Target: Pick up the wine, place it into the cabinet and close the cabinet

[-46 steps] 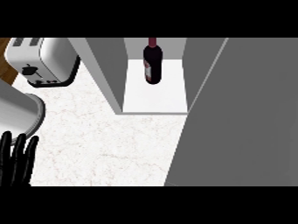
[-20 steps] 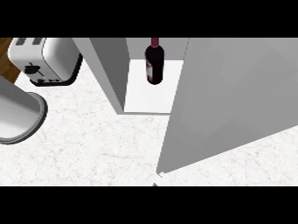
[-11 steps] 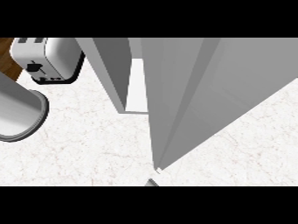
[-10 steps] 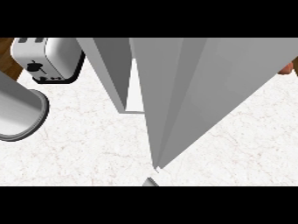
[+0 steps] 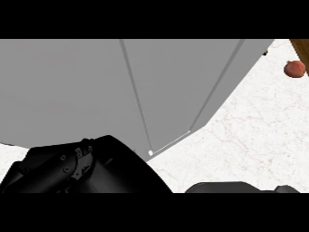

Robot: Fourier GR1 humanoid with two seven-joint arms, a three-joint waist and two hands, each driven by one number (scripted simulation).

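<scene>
Against the grey cabinet door (image 5: pixel 83 90) my right hand (image 5: pixel 70 167) pushes it closed; its fingers' state I cannot tell.

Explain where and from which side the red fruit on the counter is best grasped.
Probably across its round body, from above: the red fruit sits alone on the white counter, clear of the grey cabinet, with no handle.

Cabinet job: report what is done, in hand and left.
Done: the wine, earlier inside the cabinet, is now hidden. In hand: the door was swinging shut; its grey panels fill the view, right hand below. Left: whether it is fully shut cannot be told.
</scene>
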